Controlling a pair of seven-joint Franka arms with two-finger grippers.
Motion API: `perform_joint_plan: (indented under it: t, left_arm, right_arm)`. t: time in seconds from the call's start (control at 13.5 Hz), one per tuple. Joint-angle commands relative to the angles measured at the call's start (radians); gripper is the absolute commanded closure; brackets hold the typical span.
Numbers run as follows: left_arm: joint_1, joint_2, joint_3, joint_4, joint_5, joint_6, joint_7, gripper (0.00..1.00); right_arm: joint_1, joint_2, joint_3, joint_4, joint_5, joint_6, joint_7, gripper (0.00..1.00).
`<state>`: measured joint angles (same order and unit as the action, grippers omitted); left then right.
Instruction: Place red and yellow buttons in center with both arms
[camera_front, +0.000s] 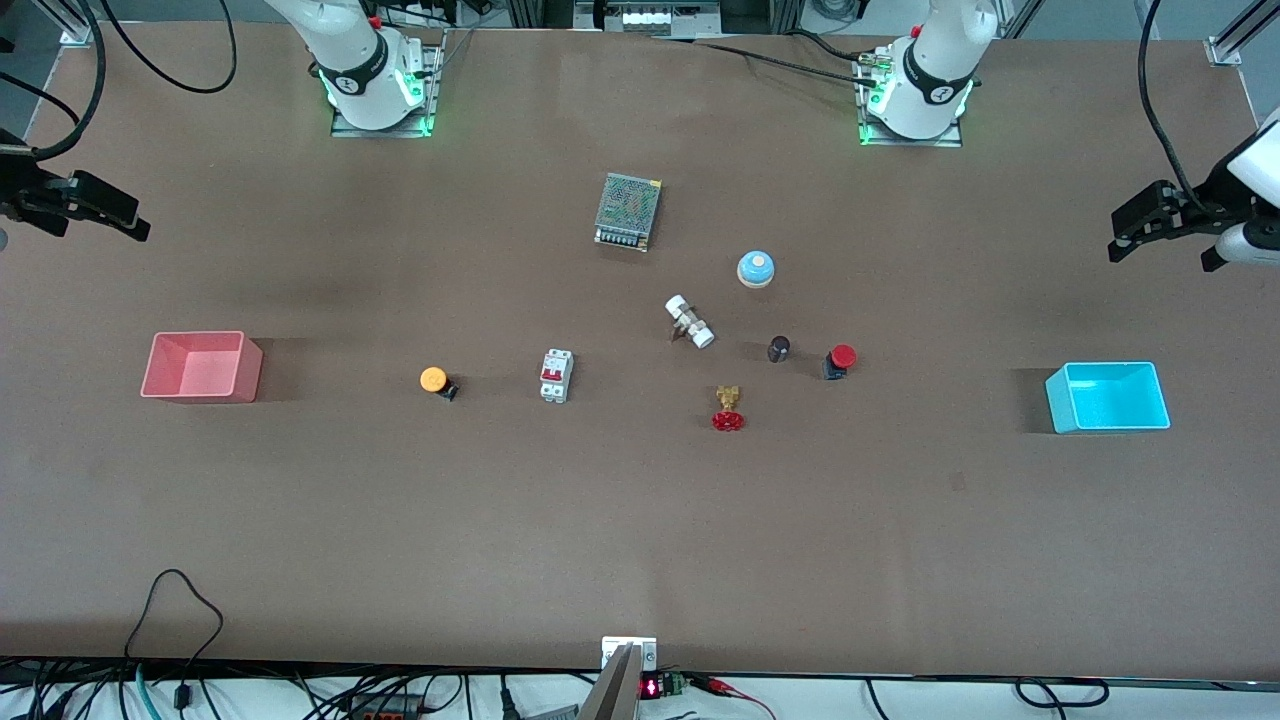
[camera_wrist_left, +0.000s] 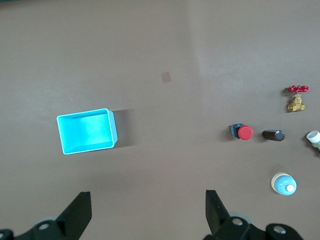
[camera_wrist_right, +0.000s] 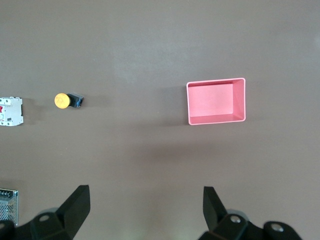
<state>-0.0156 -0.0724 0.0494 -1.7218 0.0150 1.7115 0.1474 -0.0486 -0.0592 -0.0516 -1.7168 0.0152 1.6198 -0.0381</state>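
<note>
The red button (camera_front: 841, 359) lies on its side on the brown tabletop (camera_front: 640, 520), beside a dark cylinder, toward the left arm's end. It also shows in the left wrist view (camera_wrist_left: 243, 132). The orange-yellow button (camera_front: 435, 380) lies between the pink bin and a breaker, toward the right arm's end, and shows in the right wrist view (camera_wrist_right: 64, 100). My left gripper (camera_front: 1120, 235) (camera_wrist_left: 148, 200) is open and empty, high over bare table at its end. My right gripper (camera_front: 135, 222) (camera_wrist_right: 146, 195) is open and empty, high over bare table at its end.
A pink bin (camera_front: 200, 367) stands at the right arm's end and a blue bin (camera_front: 1108, 397) at the left arm's end. Mid-table lie a metal power supply (camera_front: 628, 210), blue bell (camera_front: 756, 269), white fitting (camera_front: 689, 321), breaker (camera_front: 556, 376), dark cylinder (camera_front: 778, 348) and red-wheeled valve (camera_front: 728, 408).
</note>
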Motion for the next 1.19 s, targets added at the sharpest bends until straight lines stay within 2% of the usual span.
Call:
perform_joint_plan:
  t: [0.0,0.15,1.11]
  left_arm:
    - [-0.018,0.008,-0.003,-0.006,0.008,0.028,0.027,0.00]
    - [-0.006,0.011,-0.057,0.010,0.040,0.023,0.027,0.00]
    - [-0.009,0.029,-0.060,0.053,0.036,0.000,0.020,0.00]
  right_arm:
    - [0.000,-0.017,-0.001,0.002,-0.012,-0.011,-0.005,0.00]
    - [-0.002,-0.021,-0.001,0.000,-0.012,-0.023,-0.003,0.00]
    - [-0.002,-0.022,-0.001,0.000,-0.018,-0.020,-0.005,0.00]
